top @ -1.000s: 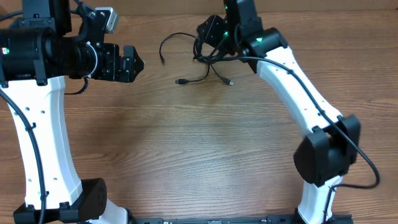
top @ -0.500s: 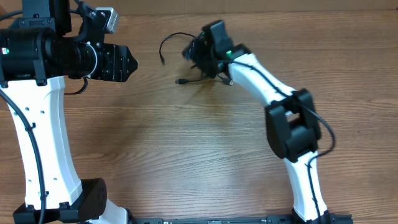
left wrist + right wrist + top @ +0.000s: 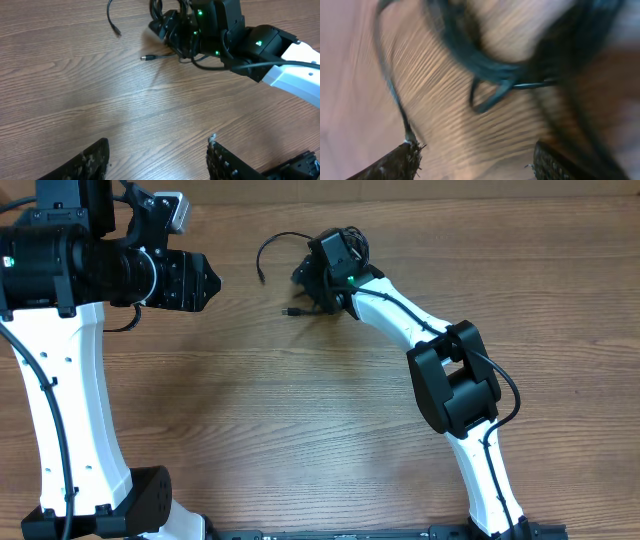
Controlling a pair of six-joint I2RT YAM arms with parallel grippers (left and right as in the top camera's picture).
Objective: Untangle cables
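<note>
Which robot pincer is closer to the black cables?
The right pincer: it is open and right at the cables. The left pincer hangs far off to the side, holding nothing.

The left gripper (image 3: 157,145) hangs over bare worktop (image 3: 100,100), fingers apart with nothing between them. Toward the far edge, the right arm (image 3: 280,75) sits over tangled black cables (image 3: 160,57), one plug end lying free.

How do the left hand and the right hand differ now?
The left hand hangs over the brown wooden table, far from the thin black cables; the right hand is at them. The left hand's view is sharp; the right hand's is blurred. Both stand open.
</note>
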